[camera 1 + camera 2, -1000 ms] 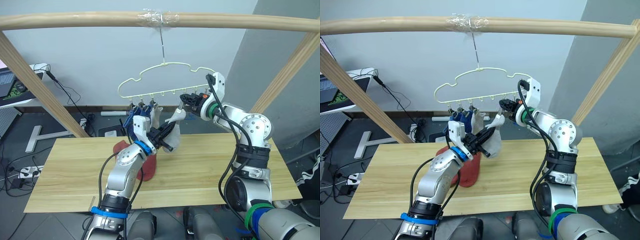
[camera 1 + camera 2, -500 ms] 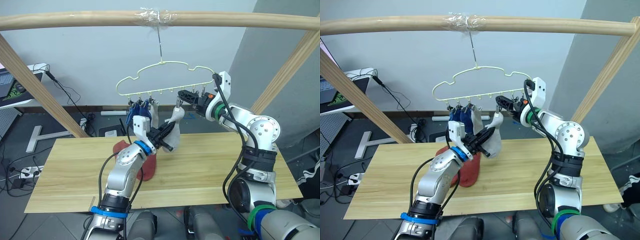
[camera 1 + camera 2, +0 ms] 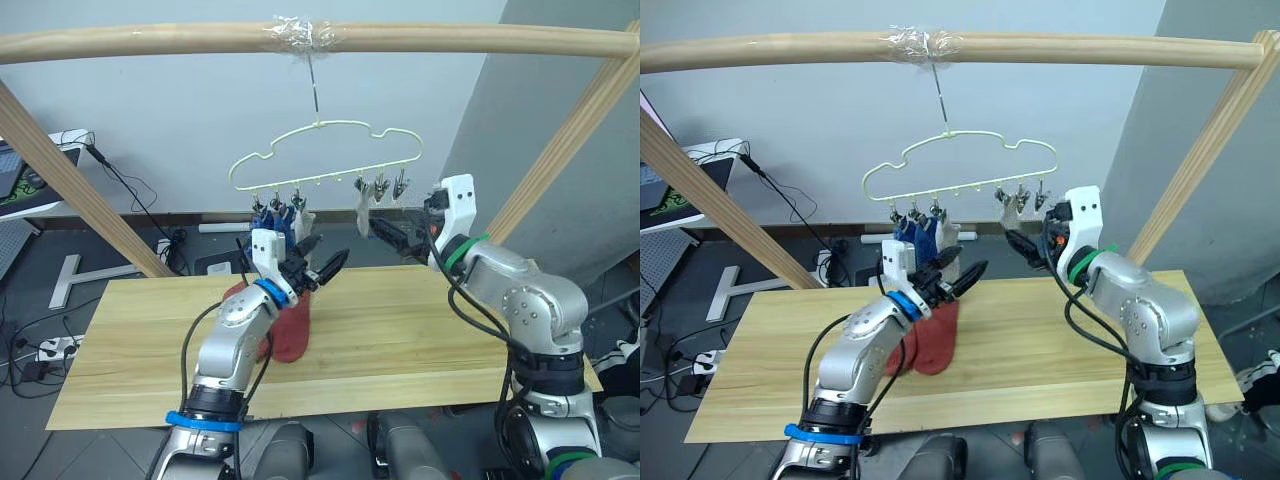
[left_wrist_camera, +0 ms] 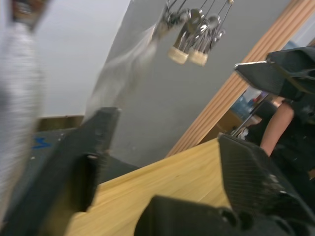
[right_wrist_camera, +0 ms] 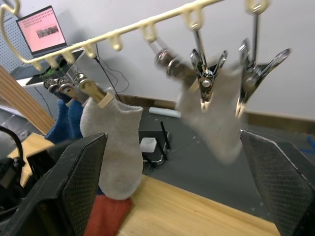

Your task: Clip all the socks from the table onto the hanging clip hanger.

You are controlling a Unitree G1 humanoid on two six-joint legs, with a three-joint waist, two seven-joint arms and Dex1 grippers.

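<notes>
Four soft socks hang on the thin pale yellow cloud-shaped wire hanger [image 3: 320,160]: two blue [image 5: 69,118] and two light grey [image 5: 115,147]. The rust-red socks [image 3: 290,325] lie on the light wood plank surface [image 3: 400,330], just under the left tool [image 3: 318,262]. Both the left tool and the right tool [image 3: 1025,245] are wide open and hold nothing. I think picking up a red sock comes next, which means reaching down.

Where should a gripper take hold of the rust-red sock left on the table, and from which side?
Grip the rust-red sock at its near rounded end, coming from above: it lies flat on the table, and its far end sits under the left gripper and the hanging socks. The open left gripper is closest.
</notes>
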